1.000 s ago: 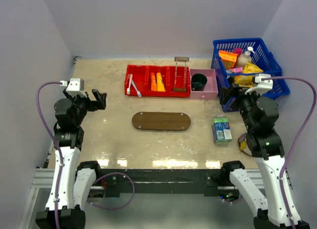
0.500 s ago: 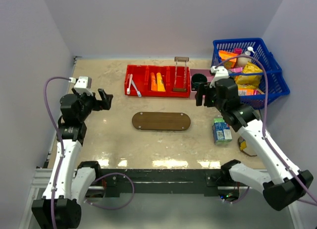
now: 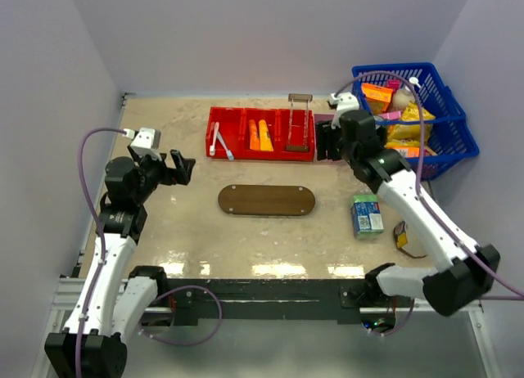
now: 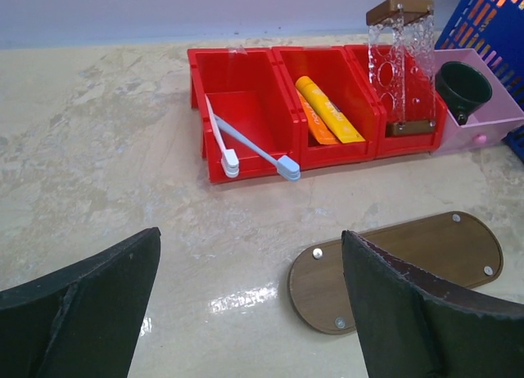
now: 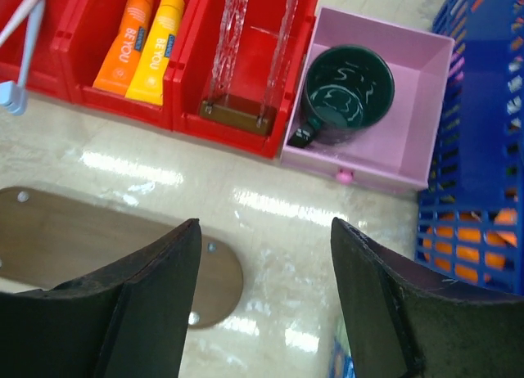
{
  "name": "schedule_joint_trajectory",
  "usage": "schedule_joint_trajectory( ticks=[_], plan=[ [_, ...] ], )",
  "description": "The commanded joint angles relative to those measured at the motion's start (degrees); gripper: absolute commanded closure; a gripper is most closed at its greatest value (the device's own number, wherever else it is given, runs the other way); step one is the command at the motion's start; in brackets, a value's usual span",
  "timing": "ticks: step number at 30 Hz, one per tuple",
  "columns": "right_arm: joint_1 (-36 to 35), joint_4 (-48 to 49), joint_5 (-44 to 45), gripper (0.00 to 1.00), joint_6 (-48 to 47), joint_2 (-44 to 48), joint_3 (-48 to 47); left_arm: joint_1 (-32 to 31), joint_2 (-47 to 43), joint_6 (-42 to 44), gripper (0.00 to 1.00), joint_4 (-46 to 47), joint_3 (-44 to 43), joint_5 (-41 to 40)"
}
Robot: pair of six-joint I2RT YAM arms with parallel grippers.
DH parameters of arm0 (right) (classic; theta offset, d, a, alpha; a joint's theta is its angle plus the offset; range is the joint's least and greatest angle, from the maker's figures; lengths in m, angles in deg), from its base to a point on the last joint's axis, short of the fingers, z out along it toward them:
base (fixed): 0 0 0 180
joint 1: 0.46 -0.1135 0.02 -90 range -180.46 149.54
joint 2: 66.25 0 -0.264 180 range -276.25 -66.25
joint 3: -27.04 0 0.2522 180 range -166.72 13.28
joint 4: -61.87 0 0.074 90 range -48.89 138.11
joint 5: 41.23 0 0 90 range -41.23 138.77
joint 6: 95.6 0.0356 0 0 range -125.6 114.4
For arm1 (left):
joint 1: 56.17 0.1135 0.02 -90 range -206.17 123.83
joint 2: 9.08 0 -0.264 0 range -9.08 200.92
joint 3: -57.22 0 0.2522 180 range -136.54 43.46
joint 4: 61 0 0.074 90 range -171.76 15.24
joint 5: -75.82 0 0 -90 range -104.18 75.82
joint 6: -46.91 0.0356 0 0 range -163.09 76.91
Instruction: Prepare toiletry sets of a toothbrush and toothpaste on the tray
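A white and a light blue toothbrush lie in the left compartment of a red bin. The middle compartment holds the toothpaste, a deep orange tube beside a yellower one. The dark brown oval tray lies bare in front of the bin. My left gripper hangs open over the table left of the tray. Over the table in front of the bin's right end and the pink box, my right gripper is open with nothing between its fingers.
The red bin has a clear rack on a wooden base in its right compartment. A pink box with a dark green mug stands beside it. A blue basket of goods is back right. A green carton lies right of the tray.
My right arm swung left from beside the blue basket to in front of the pink box, its jaws narrowing somewhat. My left gripper drifted a little to the right.
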Motion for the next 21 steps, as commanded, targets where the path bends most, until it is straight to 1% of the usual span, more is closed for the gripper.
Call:
schedule_joint_trajectory(
  ticks=[1,3,4,5,7,9,14,17,20,21],
  plan=[
    [1.9,5.5,-2.5,0.33,-3.9,-10.5,-6.5,-1.1,-0.5,0.7,0.05,0.9,-0.7,0.0],
    [2.8,6.7,-6.1,0.33,-4.4,-14.7,-9.9,-1.3,0.0,0.6,0.05,0.7,-0.7,0.4],
    [3.3,7.0,-7.2,0.33,-4.6,-18.8,-11.1,-1.3,0.2,0.6,0.05,0.6,-0.8,0.4],
    [4.3,6.7,-7.7,0.33,-4.9,-20.4,-13.6,-1.4,0.3,0.6,0.05,0.5,-0.8,0.5],
    [6.3,6.7,-9.4,0.34,-5.5,-24.5,-15.5,-1.3,0.7,0.5,0.05,0.7,-0.8,0.9],
    [7.6,7.3,-11.2,0.35,-6.4,-26.3,-17.1,-1.3,0.9,0.4,0.05,1.0,-0.9,1.5],
    [9.0,5.5,-12.3,0.37,-14.2,-32.2,-21.7,-1.3,0.8,0.4,0.05,1.0,-0.9,1.6],
    [10.0,2.4,-12.4,0.39,-16.4,-36.0,-25.2,-1.3,0.9,0.3,0.05,1.0,-0.9,1.5],
    [11.1,2.0,-12.7,0.4,-17.8,-38.0,-26.9,-1.3,1.4,0.1,0.05,1.0,-0.9,1.9],
    [11.1,1.8,-14.0,0.41,-18.2,-39.1,-27.3,-1.3,1.6,0.1,0.05,1.0,-0.9,2.2]
  ],
)
